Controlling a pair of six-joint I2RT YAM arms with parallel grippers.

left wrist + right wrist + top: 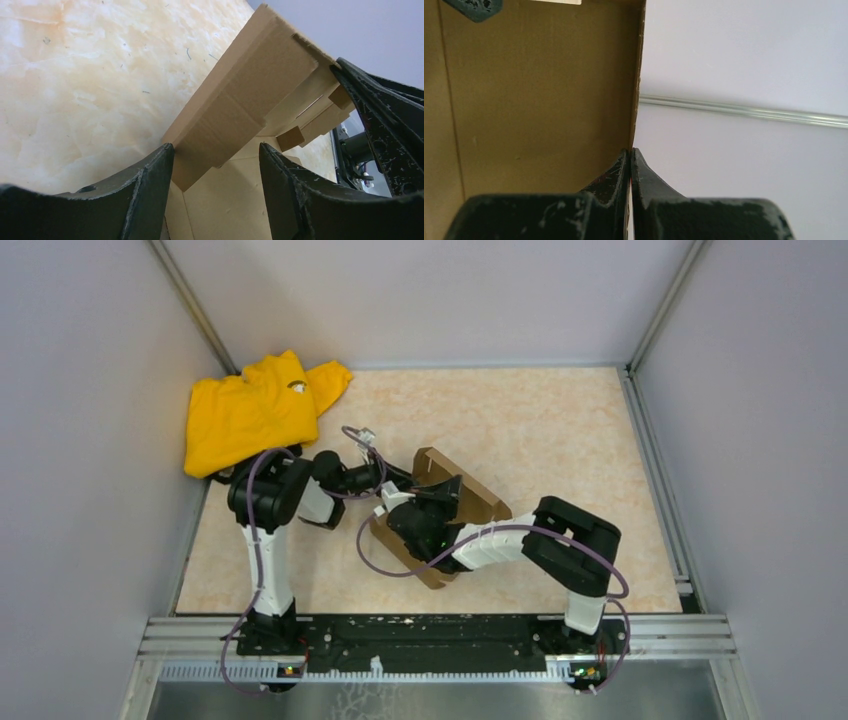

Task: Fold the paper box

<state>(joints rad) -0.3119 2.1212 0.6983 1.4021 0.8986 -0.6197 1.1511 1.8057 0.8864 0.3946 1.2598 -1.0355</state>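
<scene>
Plain brown paper box [478,492], yellow garment [250,410], marbled beige table [560,430].

arms [268,565]: 2, black joints, white links | cables [360,540]: purple | fingers [145,200]: scuffed black

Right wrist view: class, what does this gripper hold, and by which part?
The right gripper pinches the paper box by the thin edge of a raised panel.

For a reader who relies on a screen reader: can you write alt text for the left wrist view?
The open left gripper faces the partly folded paper box, a raised brown cardboard flap showing between its two black fingers. The box rests on a marbled beige table, and a black part of the right arm sits at the right edge.
</scene>
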